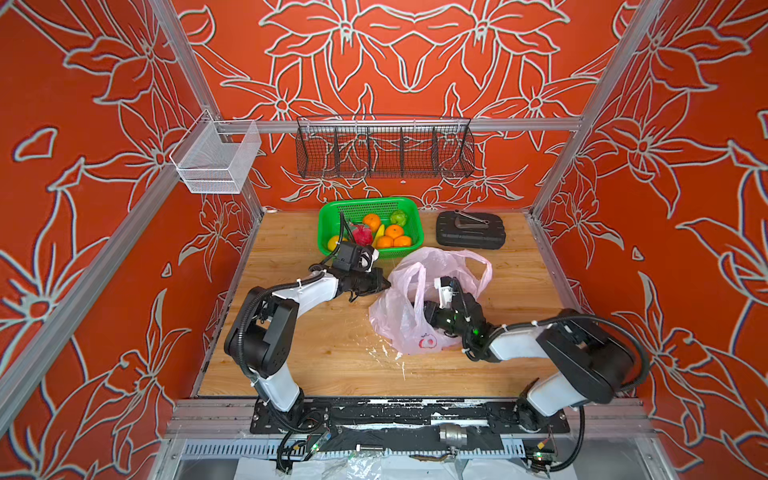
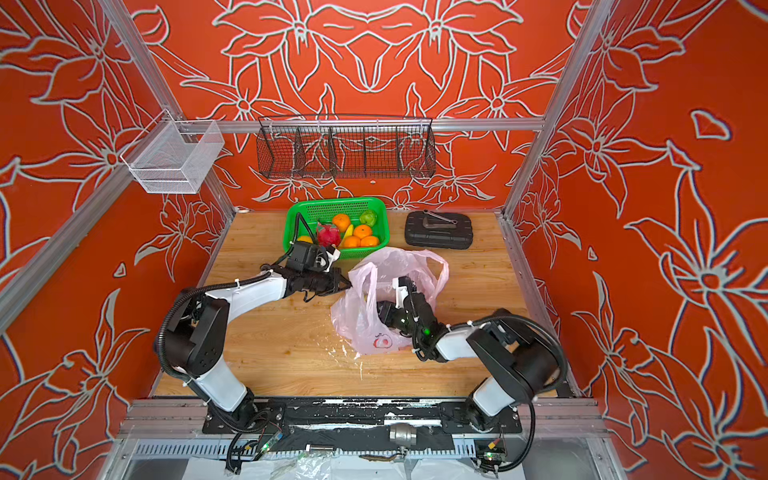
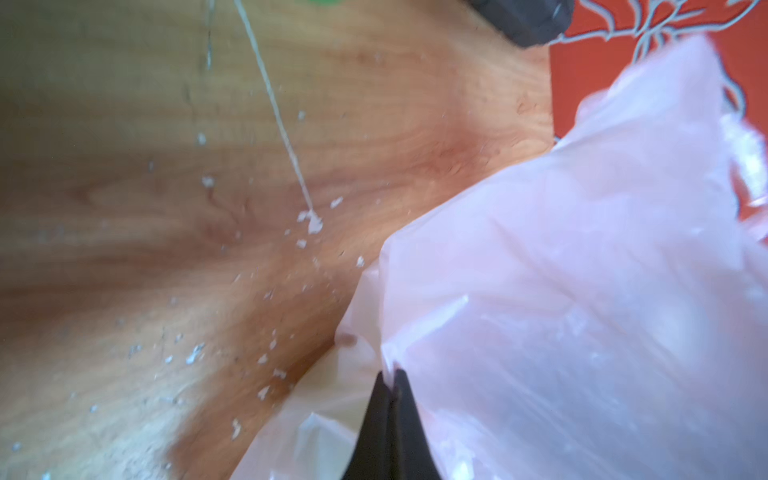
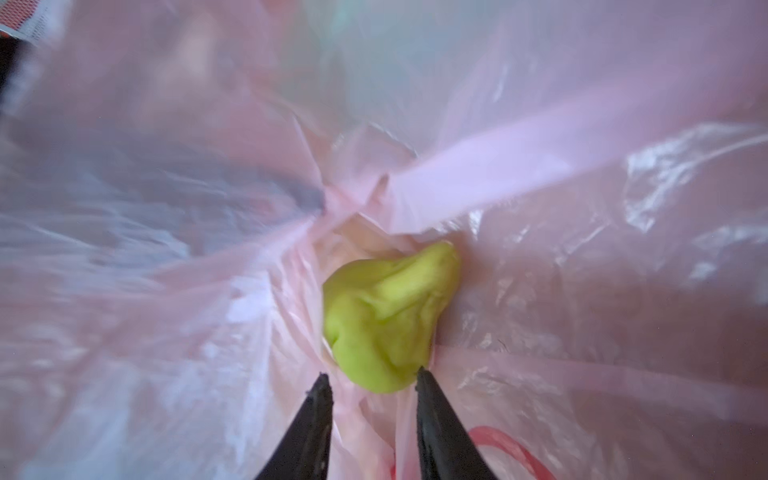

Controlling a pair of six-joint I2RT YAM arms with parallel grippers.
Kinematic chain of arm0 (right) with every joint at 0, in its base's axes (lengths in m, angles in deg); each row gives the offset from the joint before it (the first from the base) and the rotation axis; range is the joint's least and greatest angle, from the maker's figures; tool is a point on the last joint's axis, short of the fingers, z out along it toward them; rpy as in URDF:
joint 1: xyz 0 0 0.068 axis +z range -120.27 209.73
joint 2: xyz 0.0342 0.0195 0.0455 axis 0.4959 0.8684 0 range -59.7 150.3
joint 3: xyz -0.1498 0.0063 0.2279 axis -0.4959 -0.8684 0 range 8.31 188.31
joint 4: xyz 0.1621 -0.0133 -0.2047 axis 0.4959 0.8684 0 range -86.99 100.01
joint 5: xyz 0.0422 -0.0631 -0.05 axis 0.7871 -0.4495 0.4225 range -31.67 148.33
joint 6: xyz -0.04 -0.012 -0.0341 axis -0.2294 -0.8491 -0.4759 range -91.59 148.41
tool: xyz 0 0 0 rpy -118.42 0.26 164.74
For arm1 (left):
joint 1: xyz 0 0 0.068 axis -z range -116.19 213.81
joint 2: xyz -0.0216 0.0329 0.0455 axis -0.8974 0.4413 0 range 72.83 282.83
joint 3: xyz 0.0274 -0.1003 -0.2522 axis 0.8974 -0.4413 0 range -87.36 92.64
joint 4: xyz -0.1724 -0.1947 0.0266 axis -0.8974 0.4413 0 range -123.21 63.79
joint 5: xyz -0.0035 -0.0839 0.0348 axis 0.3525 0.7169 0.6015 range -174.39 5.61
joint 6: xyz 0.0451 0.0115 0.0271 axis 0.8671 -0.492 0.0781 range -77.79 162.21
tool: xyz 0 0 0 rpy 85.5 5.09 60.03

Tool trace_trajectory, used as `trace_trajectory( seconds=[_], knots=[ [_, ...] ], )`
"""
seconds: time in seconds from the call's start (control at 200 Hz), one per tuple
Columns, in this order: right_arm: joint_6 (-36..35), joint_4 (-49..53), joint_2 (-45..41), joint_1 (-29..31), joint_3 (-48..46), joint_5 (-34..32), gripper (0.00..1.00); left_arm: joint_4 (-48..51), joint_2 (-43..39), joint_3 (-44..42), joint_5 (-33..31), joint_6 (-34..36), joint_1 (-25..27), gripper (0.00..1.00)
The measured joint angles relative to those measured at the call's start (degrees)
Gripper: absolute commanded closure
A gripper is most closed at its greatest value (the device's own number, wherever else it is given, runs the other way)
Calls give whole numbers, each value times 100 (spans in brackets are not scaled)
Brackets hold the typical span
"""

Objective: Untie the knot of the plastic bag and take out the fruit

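The pink plastic bag [image 1: 399, 328] [image 2: 357, 324] lies open mid-table, its two handle loops loose and apart; the knot is out of view. My left gripper [image 1: 386, 284] [image 3: 390, 374] is shut on the bag's left rim, pinching the film. My right gripper [image 4: 371, 374] is deep inside the bag, and its open tips are on either side of the broad end of a green pear [image 4: 386, 320]. In both top views the bag's film covers those fingers. More fruit sits in the green basket [image 1: 365, 203]: oranges [image 1: 393, 231], a magenta dragon fruit [image 1: 361, 235] and a green apple [image 1: 398, 217].
A black case [image 1: 469, 230] lies at the back right of the wooden table [image 1: 316, 345]. A yellow banana [image 1: 379, 233] is also in the basket. A black wire rack [image 1: 384, 149] hangs on the back rail and a white mesh bin [image 1: 216, 160] on the left rail.
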Motion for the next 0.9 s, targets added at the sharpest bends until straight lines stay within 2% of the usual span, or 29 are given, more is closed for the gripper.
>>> trace_trajectory(
  seconds=[0.11, 0.22, 0.28, 0.395, 0.495, 0.565, 0.656, 0.761, 0.821, 0.901],
  knots=[
    [-577, 1008, -205, 0, 446, -59, 56, -52, -4, -452, -2, -46, 7, 56],
    [-916, 1432, -219, 0, 656, -105, 56, -17, -199, -732, -96, 11, 17, 44],
    [-1038, 1635, -216, 0, 662, -85, 55, 107, -450, -776, -234, 39, 24, 40],
    [-1154, 1943, -162, 0, 734, 136, 51, 393, -1115, -789, -597, 98, 35, 40],
    [-1169, 2111, -151, 0, 754, 387, 39, 562, -1751, -999, -782, 22, 35, 40],
    [-1213, 2225, -162, 0, 756, 566, 36, 658, -2094, -1287, -822, -118, 48, 40],
    [-1217, 2435, -184, 0, 798, 754, 35, 776, -2288, -1703, -874, -313, 136, 40],
    [-1158, 2575, -168, 0, 894, 964, 29, 804, -2229, -2100, -863, -498, 293, 41],
    [-1091, 2527, -107, 0, 933, 1069, 27, 789, -2059, -2164, -857, -555, 356, 46],
    [-966, 2468, 66, 0, 999, 1193, 24, 647, -1714, -2155, -837, -627, 387, 61]
  ],
)
